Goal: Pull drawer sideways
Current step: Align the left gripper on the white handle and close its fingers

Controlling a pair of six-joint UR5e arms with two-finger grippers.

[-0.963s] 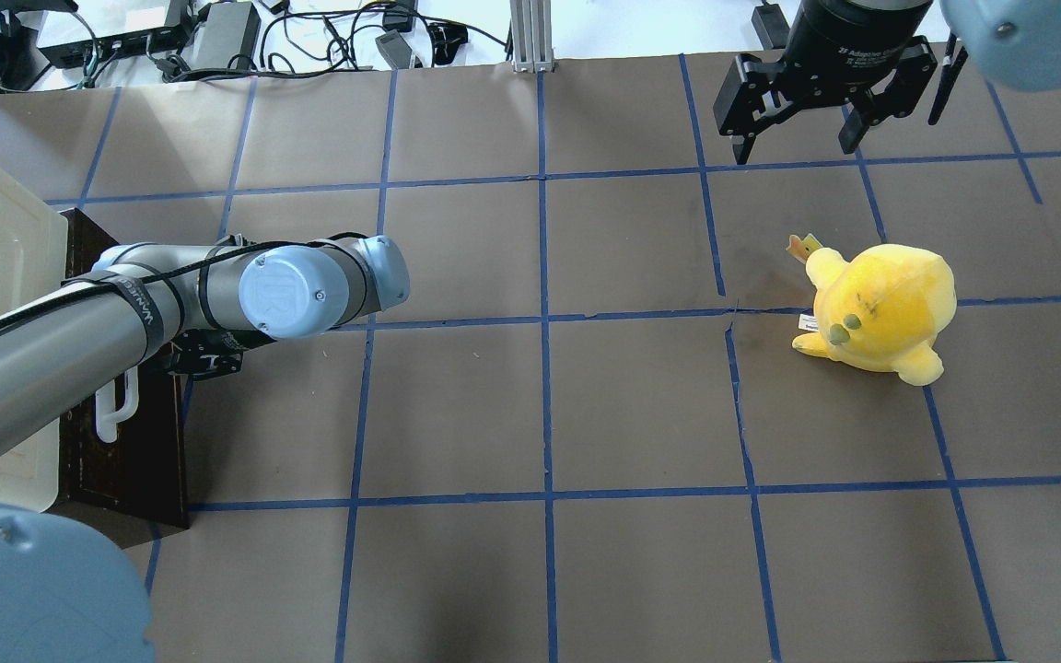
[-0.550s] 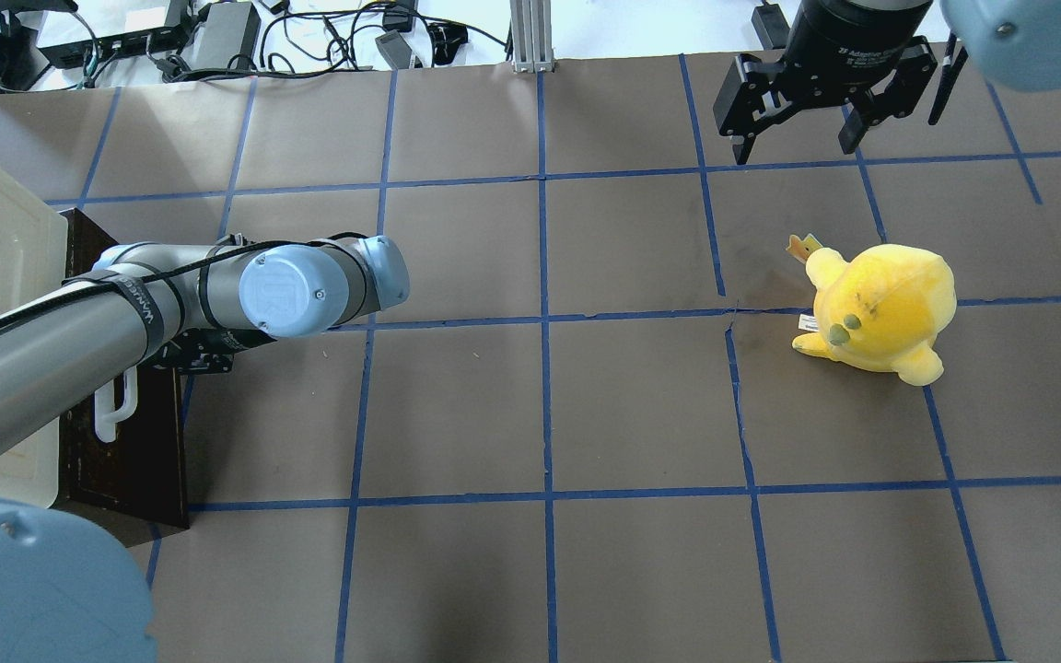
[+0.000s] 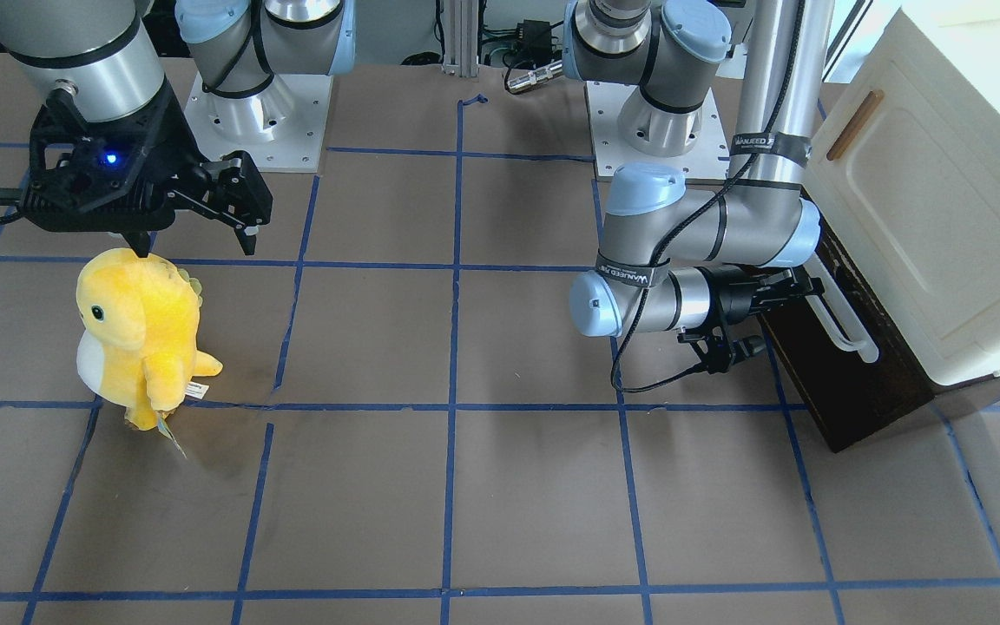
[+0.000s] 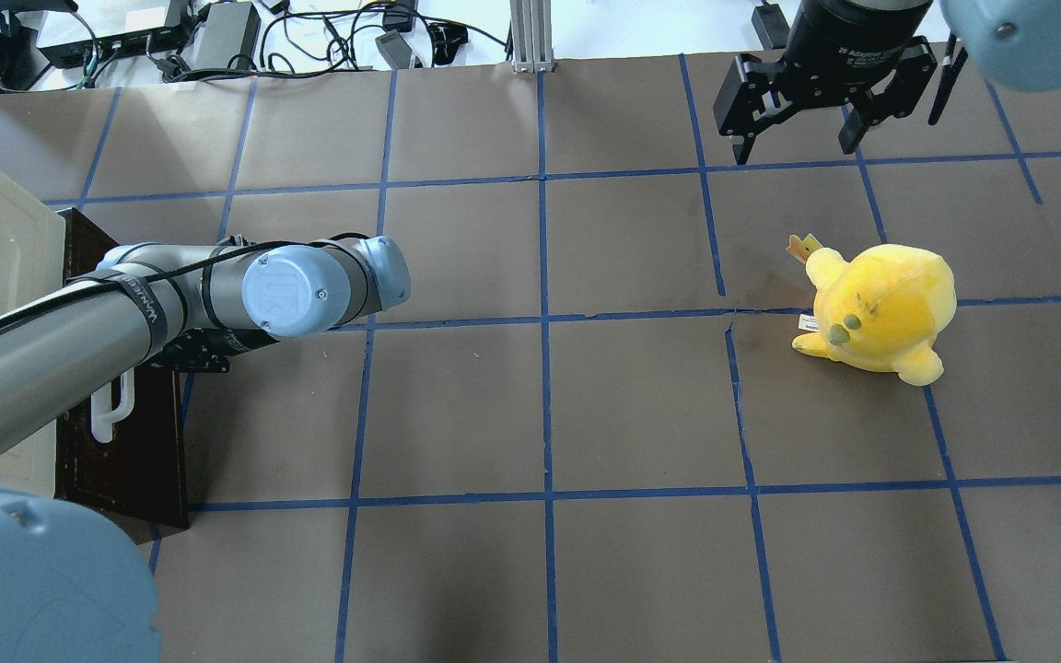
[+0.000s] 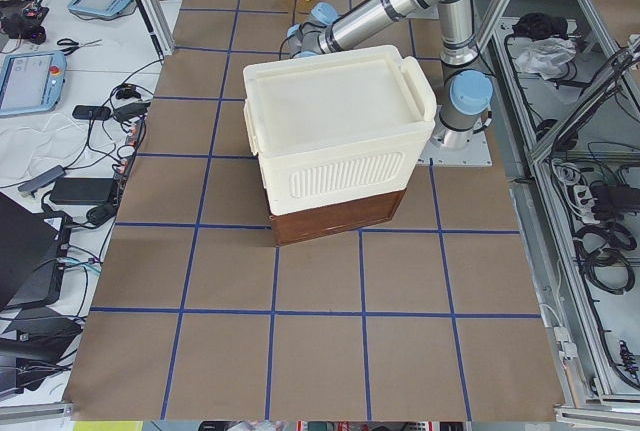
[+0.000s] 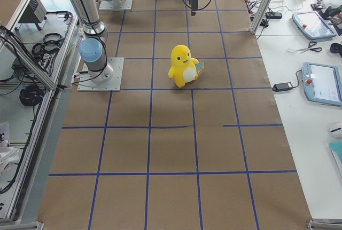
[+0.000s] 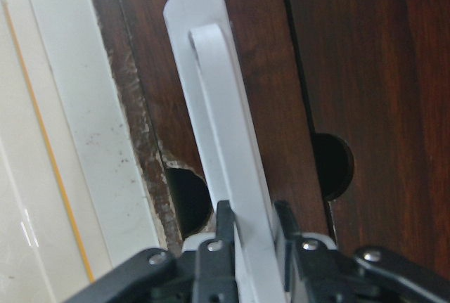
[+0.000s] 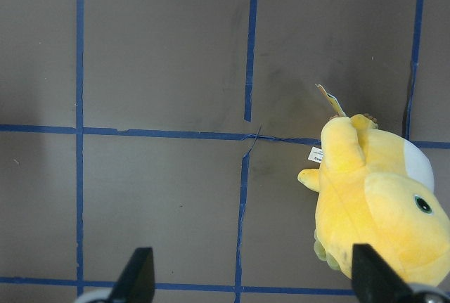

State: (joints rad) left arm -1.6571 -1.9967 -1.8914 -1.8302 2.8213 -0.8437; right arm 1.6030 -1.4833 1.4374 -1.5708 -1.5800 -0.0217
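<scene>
The drawer (image 3: 860,391) has a dark brown wooden front and a long white bar handle (image 3: 843,323). It sits at the foot of the cream-white cabinet (image 3: 943,217), close against it. My left gripper (image 7: 253,243) is shut on the handle (image 7: 225,141), one finger on each side of the bar, near one end. In the overhead view the drawer front (image 4: 125,451) and handle (image 4: 111,410) show at the left, with the left gripper (image 4: 190,354) mostly hidden under the wrist. My right gripper (image 4: 798,143) is open and empty, far off at the table's back right.
A yellow plush toy (image 4: 880,308) stands on the right half of the table, just in front of the right gripper (image 3: 196,246); it also shows in the right wrist view (image 8: 380,204). The cabinet (image 5: 335,121) fills the table's left end. Brown paper with blue tape lines covers the table.
The left gripper and the white handle have shifted slightly to the view's left, toward the cabinet. The right arm and the plush toy have not moved.
</scene>
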